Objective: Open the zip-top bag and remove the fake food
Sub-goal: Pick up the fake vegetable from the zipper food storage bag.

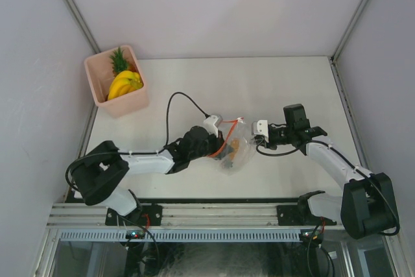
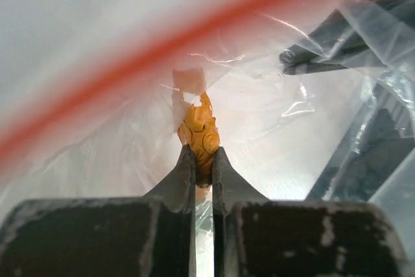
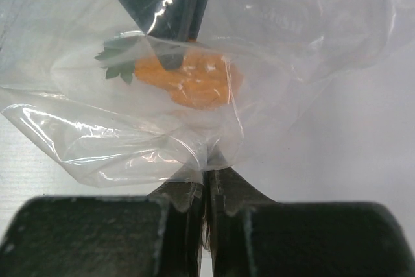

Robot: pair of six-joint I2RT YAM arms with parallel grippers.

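Top view: bright, even, diffuse light; the arms [image 1: 149,160] cast faint, soft shadows on the desk [image 1: 259,82].

Left wrist view: zip strip [image 2: 162,50] smeared out of focus; fake food [image 2: 200,131] sharper; left pincer [image 2: 203,160] dark and blurred.

Right wrist view: glare streaks across the zip-top bag [image 3: 130,141]; right pincer [image 3: 206,180] underexposed.

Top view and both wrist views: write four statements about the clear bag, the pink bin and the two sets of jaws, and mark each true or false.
1. The yellow plastic banana bunch lies in the pink square bin. True.
2. The left jaws are closed on a small orange toy food piece inside the clear crinkly zip-top bag. True.
3. The right jaws stand wide open, clear of everything. False: they are shut, pinching a fold of the bag's plastic.
4. The bag lies inside the pink bin. False: it is out on the white table between the two arms, well apart from the bin in the far left corner.
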